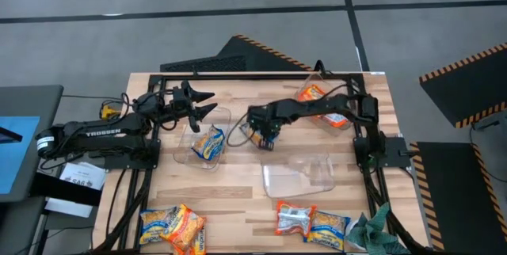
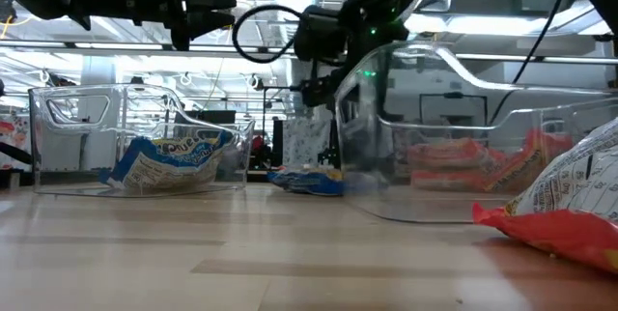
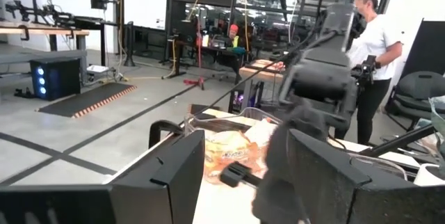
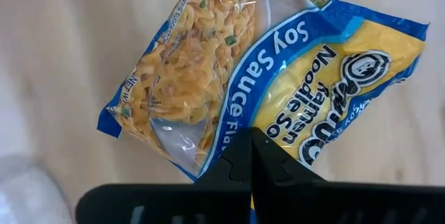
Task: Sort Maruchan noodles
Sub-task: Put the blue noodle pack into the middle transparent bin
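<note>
Right end effector (image 1: pixel 267 138) over table centre, between the two clear bins on the wooden table (image 1: pixel 238 192). Its dark fingers (image 4: pixel 250 165) are closed together on the edge of a glossy yellow-and-blue soy sauce noodle packet (image 4: pixel 257 78); the wrist view shows the packet against the wood below it. In the low view that packet (image 2: pixel 307 180) sits low at the table surface, beneath the end effector; whether it touches the wood cannot be told.

Left end effector (image 1: pixel 202 103) hovers over the far edge of the left clear plastic bin (image 1: pixel 226 120), fingers part open, holding nothing.

One yellow-and-blue noodle packet (image 1: pixel 210 143) lies inside the left bin, also seen through the wall in the low view (image 2: pixel 174 156).

Orange-red glossy packets (image 1: pixel 313 93) lie in the clear bin at the far right corner (image 1: pixel 342 125), under the right arm. A third clear bin (image 1: pixel 299 177) stands near the table's middle right.

Near edge of table: a cluster of yellow-blue and orange packets at left (image 1: pixel 173 227), another of orange-silver and yellow-blue packets at right (image 1: pixel 313 222), beside a green cloth (image 1: pixel 374 227).

A person (image 3: pixel 372 50) stands in the room beyond, seen in the left wrist view.
</note>
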